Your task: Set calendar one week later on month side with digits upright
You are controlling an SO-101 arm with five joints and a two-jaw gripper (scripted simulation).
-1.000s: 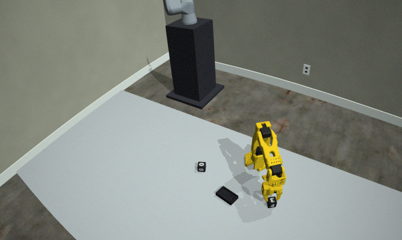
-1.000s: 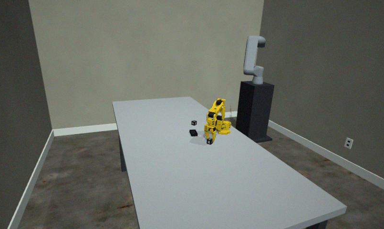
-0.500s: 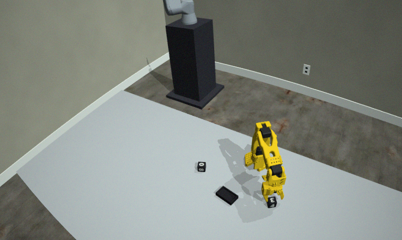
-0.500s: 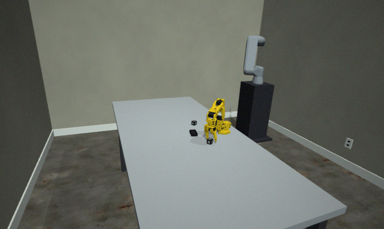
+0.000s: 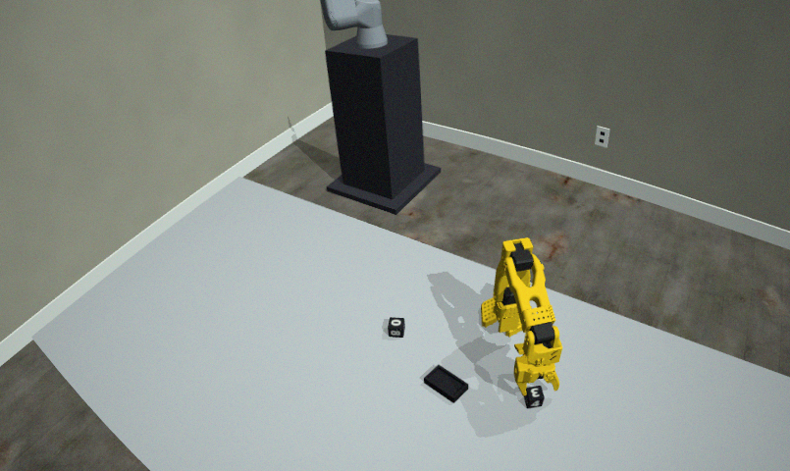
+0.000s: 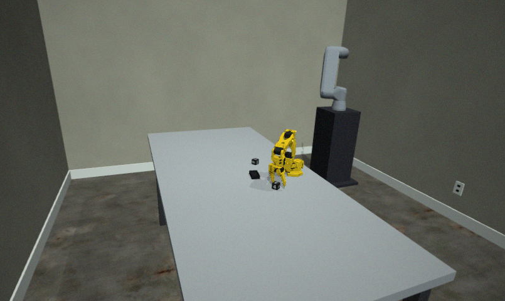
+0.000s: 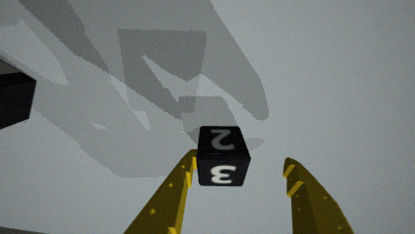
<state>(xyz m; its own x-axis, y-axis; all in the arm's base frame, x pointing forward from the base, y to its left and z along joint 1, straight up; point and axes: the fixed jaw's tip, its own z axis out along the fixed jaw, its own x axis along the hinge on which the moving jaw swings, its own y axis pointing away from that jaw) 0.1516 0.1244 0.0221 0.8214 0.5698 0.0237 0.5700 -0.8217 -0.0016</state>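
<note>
Grey table [image 5: 223, 303] fills the top view, with a dark pedestal [image 5: 375, 116] on the floor beyond its far edge. On it the yellow gripper [image 5: 537, 390] hangs over a black cube [image 5: 533, 395] showing a 3. The empty tray [image 5: 445, 383] lies just to its left, and the second cube [image 5: 395, 327] stands well apart, farther left and back.

From the exterior view the gripper [image 6: 278, 181] straddles the near cube [image 6: 275, 185] on the table; the tray [image 6: 253, 174] sits beside it, though at this size the digits cannot be read.

At the wrist, the cube [image 7: 223, 156] shows a 2 and a 3. One finger [image 7: 168, 195] touches its left side, or very nearly; the other stands apart to the right. So the gripper is partly open and grips nothing.

Lifting away could go wrong: that close finger may drag or tip the cube, turning another face up.
</note>
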